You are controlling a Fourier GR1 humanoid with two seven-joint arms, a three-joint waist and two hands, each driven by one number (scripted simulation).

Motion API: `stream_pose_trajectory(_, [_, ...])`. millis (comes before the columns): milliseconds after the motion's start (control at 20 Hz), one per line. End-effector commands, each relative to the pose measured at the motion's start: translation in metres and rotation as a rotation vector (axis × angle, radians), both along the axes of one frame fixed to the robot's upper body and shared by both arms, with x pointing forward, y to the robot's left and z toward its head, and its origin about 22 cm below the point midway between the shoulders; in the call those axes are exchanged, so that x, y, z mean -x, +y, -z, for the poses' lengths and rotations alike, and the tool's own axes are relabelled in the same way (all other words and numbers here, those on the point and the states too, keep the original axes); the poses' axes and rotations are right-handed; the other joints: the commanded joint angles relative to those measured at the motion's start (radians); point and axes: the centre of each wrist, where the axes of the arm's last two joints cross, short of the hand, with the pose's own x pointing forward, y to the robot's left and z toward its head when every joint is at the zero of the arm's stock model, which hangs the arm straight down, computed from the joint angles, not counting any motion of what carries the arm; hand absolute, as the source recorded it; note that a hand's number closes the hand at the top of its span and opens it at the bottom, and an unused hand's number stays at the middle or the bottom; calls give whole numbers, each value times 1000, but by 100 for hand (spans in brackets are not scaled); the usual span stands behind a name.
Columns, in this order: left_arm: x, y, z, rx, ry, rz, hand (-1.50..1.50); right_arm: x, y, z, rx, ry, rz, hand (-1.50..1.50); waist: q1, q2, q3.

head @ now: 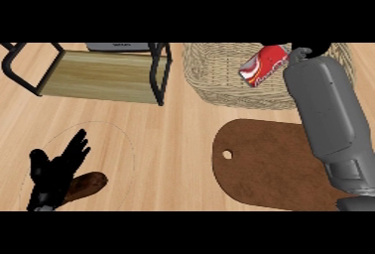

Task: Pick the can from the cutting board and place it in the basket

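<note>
The red and white can (264, 65) is tilted over the opening of the woven basket (219, 74) at the back, towards its right side. My right forearm reaches from the lower right across the brown cutting board (271, 168) to the basket. Only a small black part of my right hand (301, 51) shows, just right of the can's top; whether it holds the can is hidden. Nothing stands on the cutting board. At the lower left, my left hand (55, 168) rests open, far from the can.
A wooden shelf with a black frame (102, 74) stands at the back left, beside the basket. A brown oblong object (89, 183) lies under my left hand, inside a faint oval outline (124, 136) on the counter.
</note>
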Motion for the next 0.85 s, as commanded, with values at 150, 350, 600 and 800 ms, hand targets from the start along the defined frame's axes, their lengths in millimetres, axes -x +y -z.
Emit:
stream_pose_trajectory(150, [8, -6, 25, 22, 145, -36, 0, 10, -23, -18, -28, -72, 0, -150, -13, 7, -20])
stream_pose_trajectory(350, [5, -4, 24, 29, 163, -30, 0, 14, -24, -25, -121, -151, 48, -150, -10, 8, -20])
stream_pose_trajectory(600, [14, 2, 28, 15, 160, -51, 0, 37, -64, -37, -150, -167, 130, -150, -26, 3, -21])
stream_pose_trajectory(800, [19, -4, 35, 14, 160, -79, 0, 65, -102, -31, -163, -156, 180, -150, -44, 0, -21])
